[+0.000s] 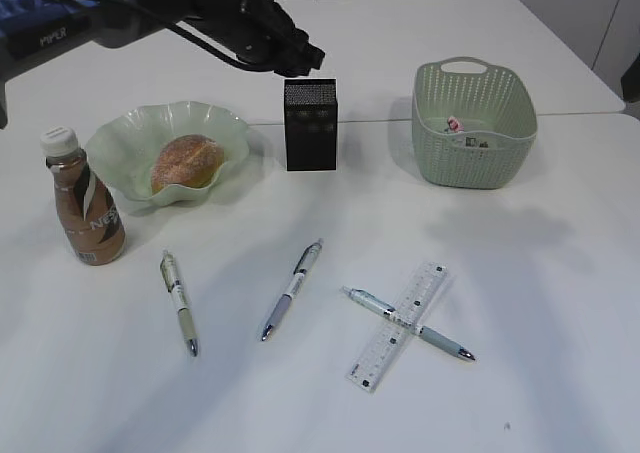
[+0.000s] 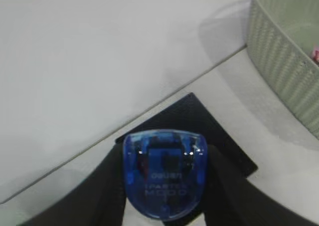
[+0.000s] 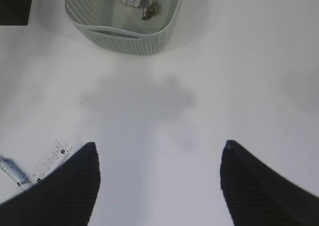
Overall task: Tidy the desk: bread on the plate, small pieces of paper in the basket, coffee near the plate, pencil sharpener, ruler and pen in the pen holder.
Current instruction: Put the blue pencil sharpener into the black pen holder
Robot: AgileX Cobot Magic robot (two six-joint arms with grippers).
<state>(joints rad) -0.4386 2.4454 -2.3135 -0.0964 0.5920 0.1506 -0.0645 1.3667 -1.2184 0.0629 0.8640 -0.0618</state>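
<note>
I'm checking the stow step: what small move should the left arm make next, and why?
Probably lower a little and open the left pincer. It grips the blue pencil sharpener directly above the black pen holder, whose opening shows beneath the sharpener in the left wrist view. Releasing from here looks likely to drop it inside. The right pincer hangs open over bare desk.
</note>
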